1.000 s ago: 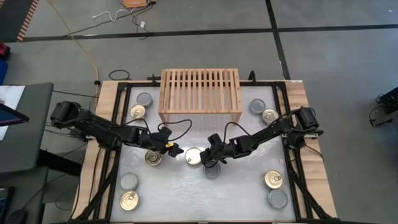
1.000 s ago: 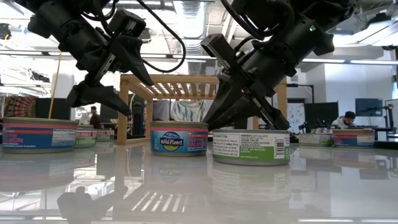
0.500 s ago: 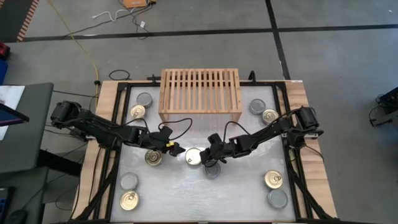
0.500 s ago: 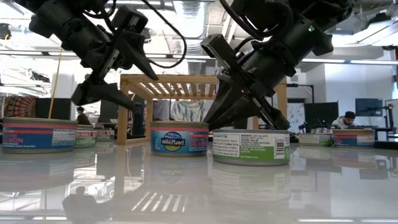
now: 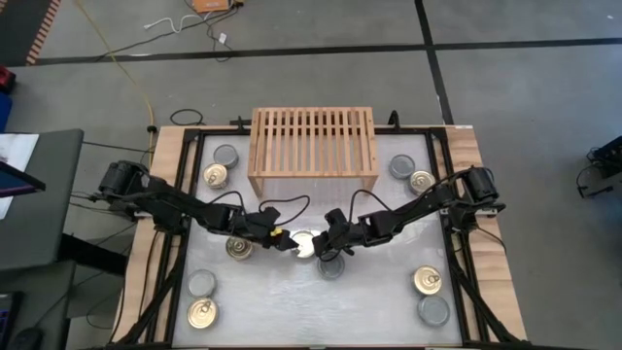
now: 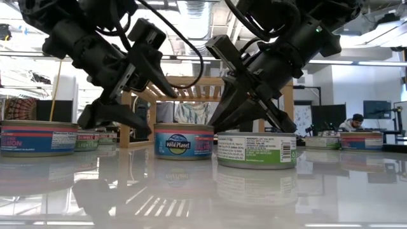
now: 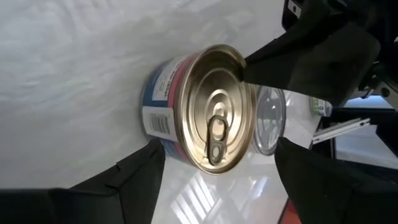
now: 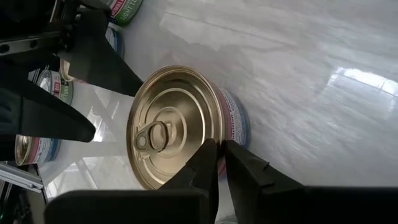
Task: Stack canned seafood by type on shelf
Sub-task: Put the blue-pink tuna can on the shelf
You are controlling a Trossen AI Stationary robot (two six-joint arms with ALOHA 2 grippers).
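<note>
hidden: gold-top can (image 5: 304, 245) partly under left gripper (image 5: 282, 240) | small print on green-label can (image 6: 257, 150) unreadable

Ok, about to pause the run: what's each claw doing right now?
Left claw: open, fingers either side of the gold-topped can, not gripping it.
Right claw: closed, empty, beside the same can.

High view: overhead, straight down, covers the whole table (image 5: 389, 282) and shelf (image 5: 313, 142). Low view: table height, level, facing the room behind. Both wrist views sit close on the same gold-topped can (image 7: 214, 117) from opposite sides.
</note>
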